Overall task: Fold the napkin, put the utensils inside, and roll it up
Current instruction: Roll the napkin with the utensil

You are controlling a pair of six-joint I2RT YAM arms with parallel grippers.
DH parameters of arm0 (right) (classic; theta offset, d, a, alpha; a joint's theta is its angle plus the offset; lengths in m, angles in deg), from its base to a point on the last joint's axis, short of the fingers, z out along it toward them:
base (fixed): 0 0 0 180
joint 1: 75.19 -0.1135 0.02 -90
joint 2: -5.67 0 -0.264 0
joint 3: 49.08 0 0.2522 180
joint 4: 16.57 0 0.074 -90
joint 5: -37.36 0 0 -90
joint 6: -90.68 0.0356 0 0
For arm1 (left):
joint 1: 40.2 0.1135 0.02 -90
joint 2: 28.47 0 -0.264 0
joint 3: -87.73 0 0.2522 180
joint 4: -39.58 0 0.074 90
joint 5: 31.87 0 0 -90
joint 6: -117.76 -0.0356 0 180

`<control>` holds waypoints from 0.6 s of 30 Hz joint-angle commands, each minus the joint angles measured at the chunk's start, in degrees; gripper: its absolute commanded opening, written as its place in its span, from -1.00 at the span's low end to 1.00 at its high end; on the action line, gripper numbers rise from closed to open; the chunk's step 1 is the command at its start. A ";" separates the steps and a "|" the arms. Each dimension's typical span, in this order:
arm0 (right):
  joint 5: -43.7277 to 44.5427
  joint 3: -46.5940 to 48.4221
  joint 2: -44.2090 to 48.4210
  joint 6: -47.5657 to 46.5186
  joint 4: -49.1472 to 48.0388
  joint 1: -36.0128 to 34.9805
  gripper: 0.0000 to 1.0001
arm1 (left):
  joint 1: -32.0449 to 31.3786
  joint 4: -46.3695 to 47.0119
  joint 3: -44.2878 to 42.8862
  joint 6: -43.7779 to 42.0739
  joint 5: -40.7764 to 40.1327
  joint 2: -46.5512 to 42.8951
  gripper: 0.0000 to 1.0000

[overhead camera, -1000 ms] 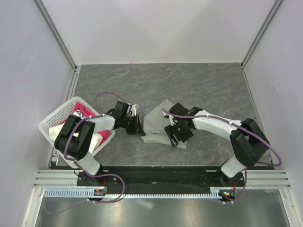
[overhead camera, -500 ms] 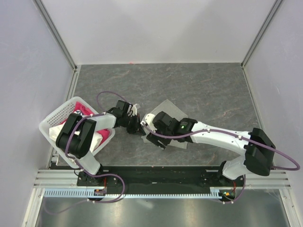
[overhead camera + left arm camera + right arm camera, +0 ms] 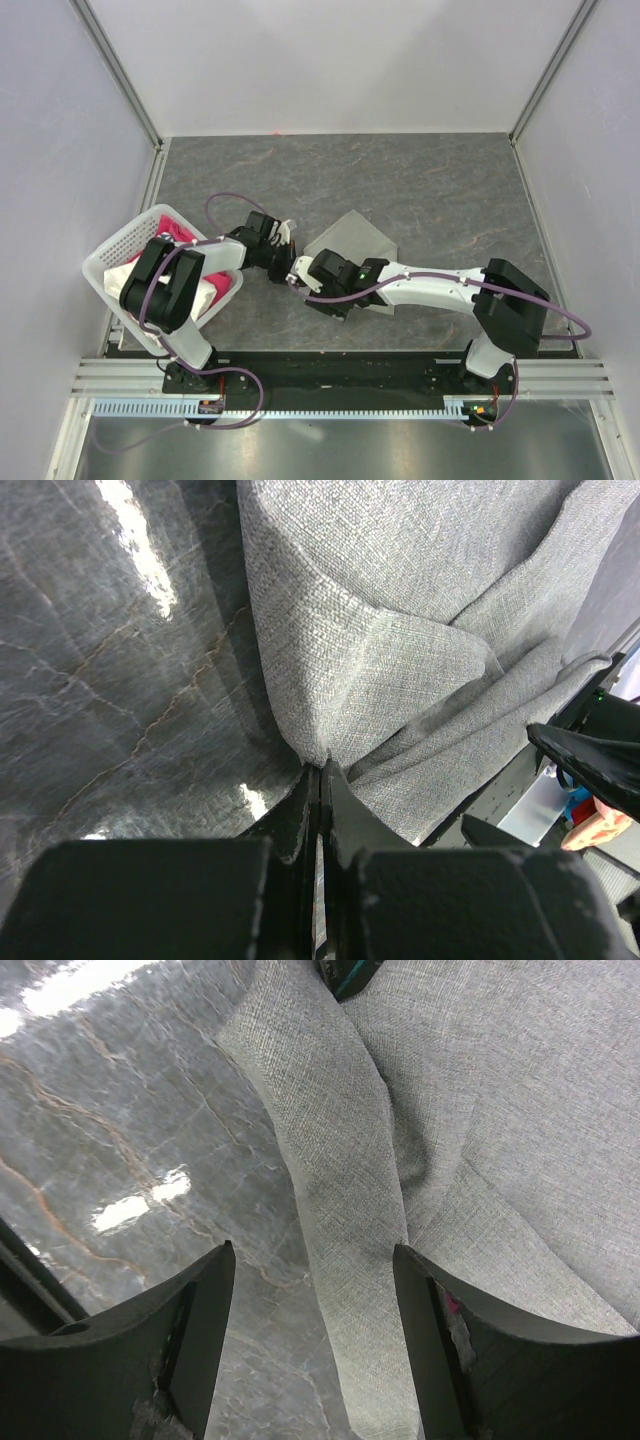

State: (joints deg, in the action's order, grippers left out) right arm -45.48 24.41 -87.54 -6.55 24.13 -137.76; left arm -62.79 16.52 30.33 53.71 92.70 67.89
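The grey-green napkin (image 3: 358, 238) lies creased on the dark table. My left gripper (image 3: 289, 268) is shut on the napkin's near-left corner; in the left wrist view the jaws (image 3: 322, 772) pinch the cloth (image 3: 400, 620) at its tip. My right gripper (image 3: 306, 284) hangs open just right of the left one, low over the same edge. In the right wrist view its fingers (image 3: 312, 1272) straddle a folded strip of napkin (image 3: 350, 1200) without touching it. The utensils are out of view.
A white basket (image 3: 112, 251) holding pink and white cloths stands at the left edge, under the left arm. Grey walls enclose the table on three sides. The arm bases sit on the black rail (image 3: 340, 372) at the near edge.
My right arm has swung left across the napkin and now sits beside the left gripper. The napkin lies flatter than a second ago. The left gripper has stayed put.
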 commanded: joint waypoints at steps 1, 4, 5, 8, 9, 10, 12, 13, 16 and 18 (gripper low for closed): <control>2.77 -0.49 -2.23 -2.09 -1.80 -0.10 0.45 | 0.00 -0.37 -1.63 -2.66 -0.47 1.11 -0.96; 4.00 -0.57 -3.20 -2.44 -2.06 0.16 0.45 | 0.00 -0.37 -1.80 -2.75 -0.38 1.11 -0.96; 4.18 -0.40 -3.38 -2.71 -2.15 0.25 0.45 | 0.00 -0.45 -1.80 -2.75 -0.38 1.11 -0.96; 4.79 -0.22 -4.08 -3.67 -2.42 1.04 0.45 | 0.00 -0.46 -1.89 -2.93 -0.29 1.29 -0.96; 4.53 -0.14 -4.09 -3.85 -2.50 1.30 0.45 | 0.09 -0.46 -1.80 -2.93 -0.29 1.29 -0.96; 4.27 -0.13 -4.43 -3.94 -2.59 1.65 0.45 | 0.00 -0.46 -1.80 -2.93 -0.29 1.29 -0.96; 3.48 -0.22 -4.70 -4.20 -2.77 2.45 0.45 | 0.00 -0.54 -1.80 -2.93 -0.29 1.11 -0.96; 3.39 -0.31 -5.05 -4.20 -2.86 2.71 0.44 | 0.00 -0.46 -1.80 -3.01 -0.29 1.11 -0.96; 1.37 -0.14 -6.10 -4.38 -2.51 3.68 0.43 | 0.00 -0.37 -1.89 -3.02 -0.29 1.11 -0.96; 0.06 0.22 -6.46 -4.46 -1.89 3.85 0.40 | 0.09 -0.37 -2.06 -3.19 -0.20 1.29 -0.96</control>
State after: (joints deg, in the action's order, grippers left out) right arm -42.99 24.10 -92.76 -10.11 22.49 -134.46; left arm -62.79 16.15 29.70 53.30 92.83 68.48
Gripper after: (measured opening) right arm 0.714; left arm 0.029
